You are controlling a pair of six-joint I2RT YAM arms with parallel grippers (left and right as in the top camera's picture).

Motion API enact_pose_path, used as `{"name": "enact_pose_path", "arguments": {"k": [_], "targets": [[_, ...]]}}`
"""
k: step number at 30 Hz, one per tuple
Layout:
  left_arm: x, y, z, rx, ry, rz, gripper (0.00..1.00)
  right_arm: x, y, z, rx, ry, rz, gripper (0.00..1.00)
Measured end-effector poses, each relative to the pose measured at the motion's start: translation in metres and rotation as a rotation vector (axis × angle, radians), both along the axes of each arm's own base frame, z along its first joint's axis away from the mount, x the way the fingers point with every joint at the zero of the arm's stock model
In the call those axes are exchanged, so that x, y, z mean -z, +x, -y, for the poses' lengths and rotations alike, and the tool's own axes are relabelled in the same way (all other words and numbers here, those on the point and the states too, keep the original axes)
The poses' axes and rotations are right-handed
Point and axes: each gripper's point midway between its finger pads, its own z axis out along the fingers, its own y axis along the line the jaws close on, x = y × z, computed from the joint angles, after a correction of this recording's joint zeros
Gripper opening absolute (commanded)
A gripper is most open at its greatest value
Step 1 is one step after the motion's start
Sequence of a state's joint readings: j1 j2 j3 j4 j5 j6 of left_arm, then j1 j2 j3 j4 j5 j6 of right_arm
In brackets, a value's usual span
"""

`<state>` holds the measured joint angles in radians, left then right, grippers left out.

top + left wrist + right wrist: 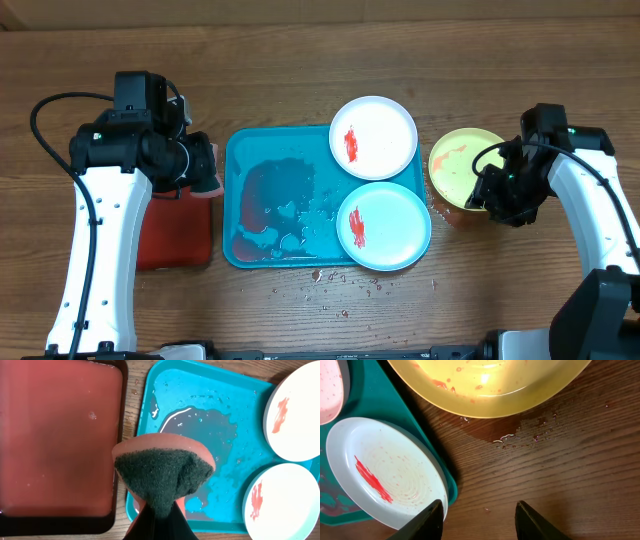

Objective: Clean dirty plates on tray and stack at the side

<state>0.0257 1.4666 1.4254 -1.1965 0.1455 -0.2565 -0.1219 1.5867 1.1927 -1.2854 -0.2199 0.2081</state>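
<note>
The turquoise tray (232, 200) holds a white plate (373, 137) and a light-blue rimmed plate (384, 226), each with a red smear. The yellow-green plate (465, 165) sits on the table just right of the tray, with faint red streaks. My left gripper (200, 165) hovers at the tray's left edge, shut on an orange sponge with a green scouring pad (165, 470). My right gripper (495, 195) is open and empty beside the yellow-green plate (490, 385), over bare wood (480, 520) next to the light-blue plate (385, 475).
A smaller dark-rimmed red tray (175, 235) filled with reddish water lies left of the turquoise tray. A murky puddle (265, 195) covers the turquoise tray's left half. Water drops (340, 280) dot the table in front, and a wet patch (520, 435) lies near the yellow-green plate.
</note>
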Motion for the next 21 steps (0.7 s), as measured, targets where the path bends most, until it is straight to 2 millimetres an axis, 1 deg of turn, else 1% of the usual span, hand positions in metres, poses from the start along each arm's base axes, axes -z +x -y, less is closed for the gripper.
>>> {"name": "enact_pose_path", "arguments": {"k": [12,17,21], "targets": [[-0.001,0.003,0.000,0.000,0.000,0.013,0.04,0.001,0.000,0.000,0.000,0.000,0.000,0.48],[-0.001,0.003,0.000,0.000,0.000,0.015,0.04,0.015,-0.002,-0.002,-0.007,0.007,0.006,0.48],[-0.001,0.003,0.000,0.000,0.000,0.015,0.04,0.027,-0.006,-0.013,-0.036,0.040,0.006,0.48]]}}
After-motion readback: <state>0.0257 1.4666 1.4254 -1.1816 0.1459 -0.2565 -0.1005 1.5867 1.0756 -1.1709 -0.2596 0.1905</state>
